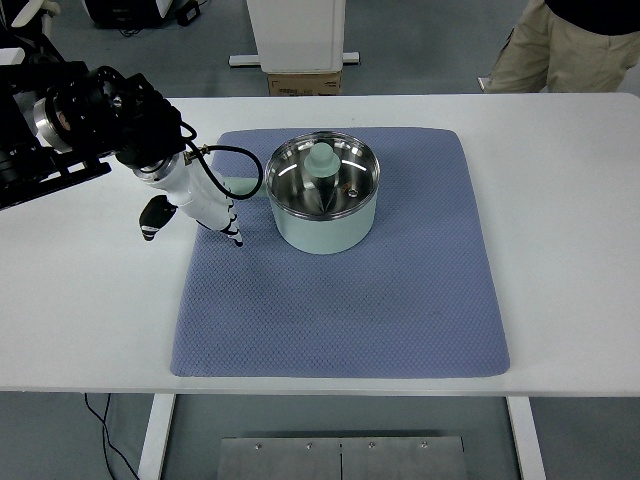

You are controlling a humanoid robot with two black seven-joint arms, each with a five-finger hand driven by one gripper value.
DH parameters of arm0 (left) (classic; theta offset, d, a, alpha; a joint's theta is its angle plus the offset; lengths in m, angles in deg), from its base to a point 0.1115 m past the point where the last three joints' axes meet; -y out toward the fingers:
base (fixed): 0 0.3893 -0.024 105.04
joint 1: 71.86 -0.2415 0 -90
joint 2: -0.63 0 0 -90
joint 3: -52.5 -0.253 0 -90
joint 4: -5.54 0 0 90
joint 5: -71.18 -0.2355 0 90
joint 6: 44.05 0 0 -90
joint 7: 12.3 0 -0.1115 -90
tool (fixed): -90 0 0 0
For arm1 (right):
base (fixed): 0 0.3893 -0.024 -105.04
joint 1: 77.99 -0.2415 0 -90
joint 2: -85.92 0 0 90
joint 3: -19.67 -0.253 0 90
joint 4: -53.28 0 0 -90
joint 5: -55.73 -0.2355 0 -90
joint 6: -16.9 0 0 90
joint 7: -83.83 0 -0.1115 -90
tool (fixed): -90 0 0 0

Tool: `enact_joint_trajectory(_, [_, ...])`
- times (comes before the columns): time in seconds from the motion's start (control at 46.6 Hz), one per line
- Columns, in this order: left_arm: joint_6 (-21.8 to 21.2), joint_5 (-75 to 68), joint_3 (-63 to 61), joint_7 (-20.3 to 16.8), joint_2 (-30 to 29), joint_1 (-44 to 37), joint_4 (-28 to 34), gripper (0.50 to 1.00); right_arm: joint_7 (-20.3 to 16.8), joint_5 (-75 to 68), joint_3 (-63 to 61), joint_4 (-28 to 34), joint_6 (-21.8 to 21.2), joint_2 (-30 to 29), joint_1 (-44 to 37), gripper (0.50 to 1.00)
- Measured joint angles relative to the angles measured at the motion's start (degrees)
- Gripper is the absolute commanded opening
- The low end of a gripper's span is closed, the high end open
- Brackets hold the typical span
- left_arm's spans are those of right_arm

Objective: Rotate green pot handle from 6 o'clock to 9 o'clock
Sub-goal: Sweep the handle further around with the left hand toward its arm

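A pale green pot (pixel 325 232) with a shiny steel inside stands on the blue-grey mat (pixel 340 300), at its far middle. A pale green knob stands on top of the pot's glass lid. The pot's green handle (pixel 243 186) sticks out to the left, at about 9 o'clock. My left hand (pixel 200 215) is at the handle's outer end and covers its tip. Its white fingers (pixel 230 225) point down and to the right, and the black thumb (pixel 155 218) is spread to the left. It holds nothing that I can see.
The mat lies on a white table (pixel 90 320). A black cable (pixel 235 155) loops from my left wrist towards the pot's rim. A person in khaki trousers (pixel 560 50) stands beyond the far right edge. A cardboard box (pixel 303 83) sits behind the table.
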Motion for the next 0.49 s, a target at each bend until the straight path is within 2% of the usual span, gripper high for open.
enact_joint_trajectory(0.494, [0.5,6.8,0.3,0.0,0.0,0.0,-8.6,1.000,0.0,0.0,0.0,0.0,0.0,0.0,0.0,1.000])
